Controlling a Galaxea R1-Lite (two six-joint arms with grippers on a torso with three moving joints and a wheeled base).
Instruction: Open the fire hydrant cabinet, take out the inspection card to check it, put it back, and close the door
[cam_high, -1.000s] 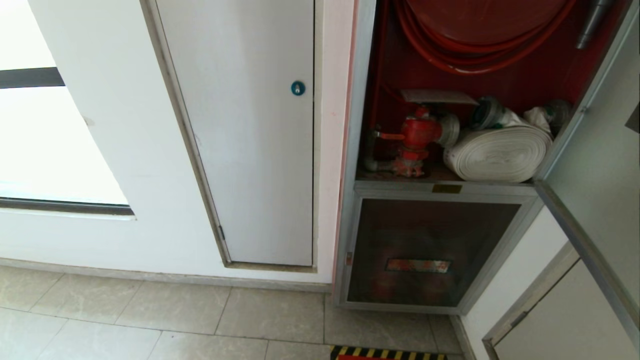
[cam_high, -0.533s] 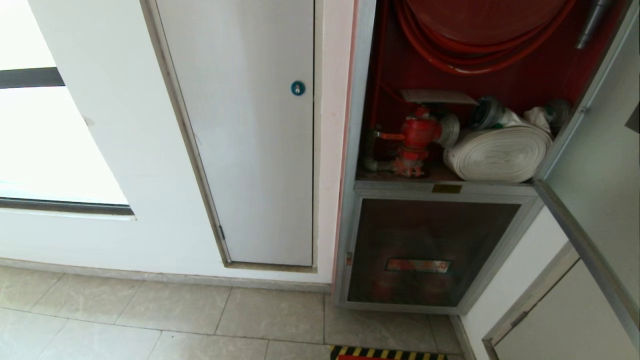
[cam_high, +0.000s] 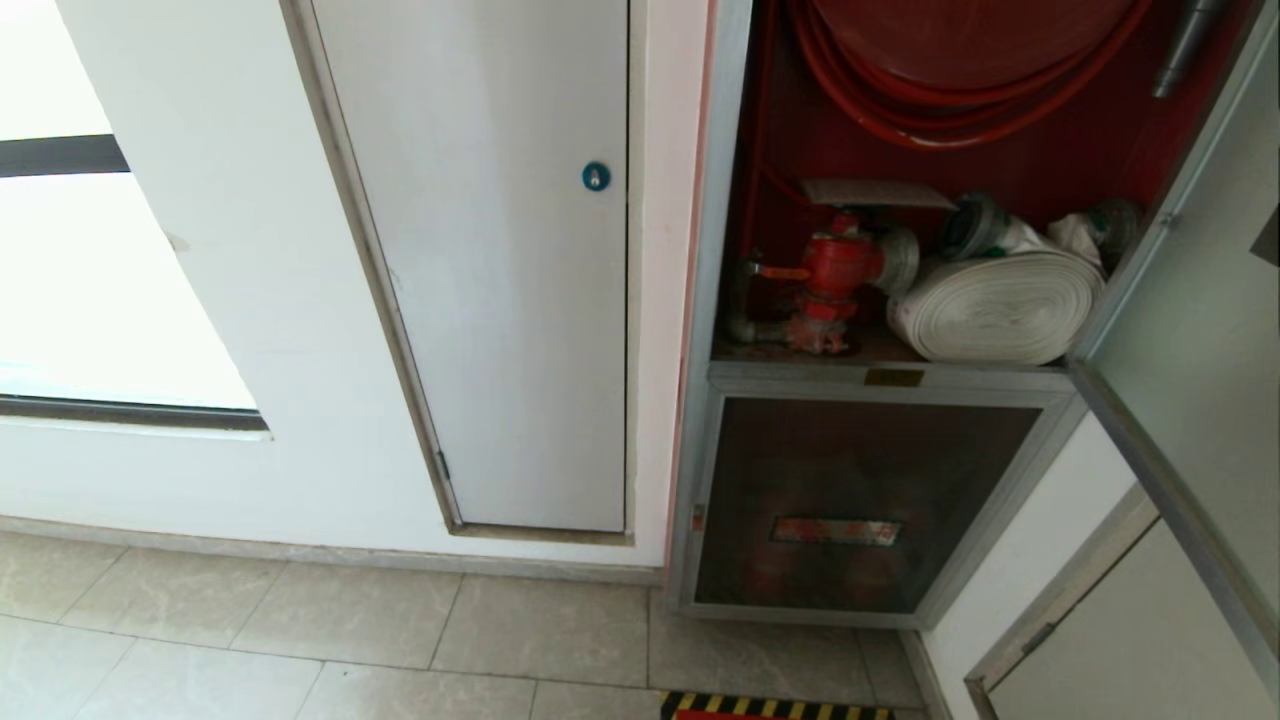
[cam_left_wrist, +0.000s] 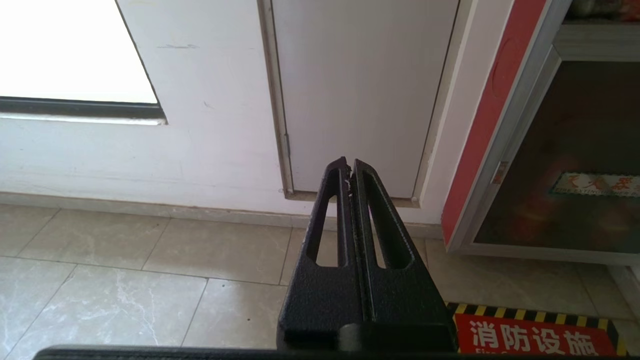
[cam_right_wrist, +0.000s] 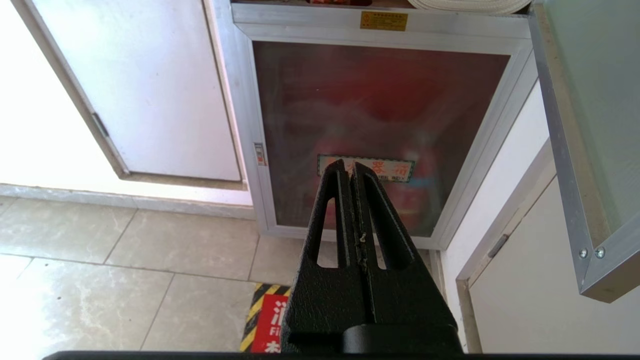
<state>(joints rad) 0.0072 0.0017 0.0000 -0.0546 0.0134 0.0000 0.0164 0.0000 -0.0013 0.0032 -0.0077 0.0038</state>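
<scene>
Fire hydrant cabinet (cam_high: 715, 300) stands open; its door (cam_high: 1190, 330) is swung out to the right, frame edge also seen in right wrist view. Inside the red upper bay: hose reel (cam_high: 960, 70) up top, red valve (cam_high: 830, 265) at left, white rolled hose (cam_high: 995, 305) beside it on the right. Inspection card (cam_high: 875, 192) lies flat just above the valve, at the back. Below, smaller dark glass panel (cam_high: 860, 500) w/ red label strip is closed. White panel (cam_high: 500, 260) w/ blue lock sits left of the cabinet. Left tool (cam_left_wrist: 350, 167) is closed tight, holding nothing, low over the floor tiles (cam_left_wrist: 125, 260). Right tool (cam_right_wrist: 349, 167) likewise closed & empty, aimed at the lower glass panel
</scene>
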